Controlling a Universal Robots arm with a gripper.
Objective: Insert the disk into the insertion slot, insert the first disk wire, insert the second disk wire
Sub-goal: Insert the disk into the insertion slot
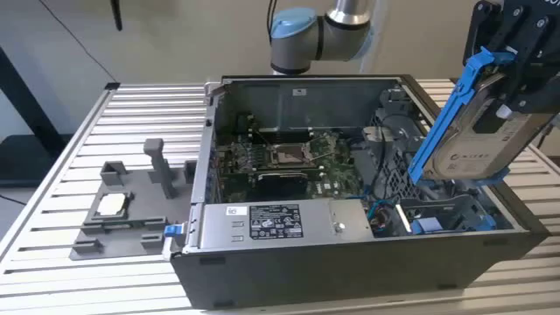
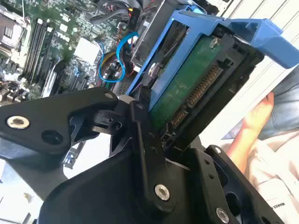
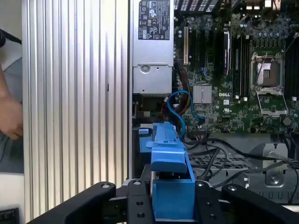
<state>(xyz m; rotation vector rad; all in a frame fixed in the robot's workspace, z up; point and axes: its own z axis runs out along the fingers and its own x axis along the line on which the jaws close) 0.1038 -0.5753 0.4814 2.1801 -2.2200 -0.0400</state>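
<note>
"On the exterior view's left, we noted a grey fixture (image 1: pixel 122 220). And rightward?"

"The gripper (image 1: pixel 518 84) clenched the disk (image 1: pixel 477 141), tilted, over the insertion slot (image 1: pixel 453 213). We judged a skewed descent could jam it at the slot's rim."

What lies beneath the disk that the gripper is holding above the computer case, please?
Below the disk, held tilted in the gripper, the grey drive cage with blue parts shows. The disk hides whatever lies behind its lower edge.
</note>
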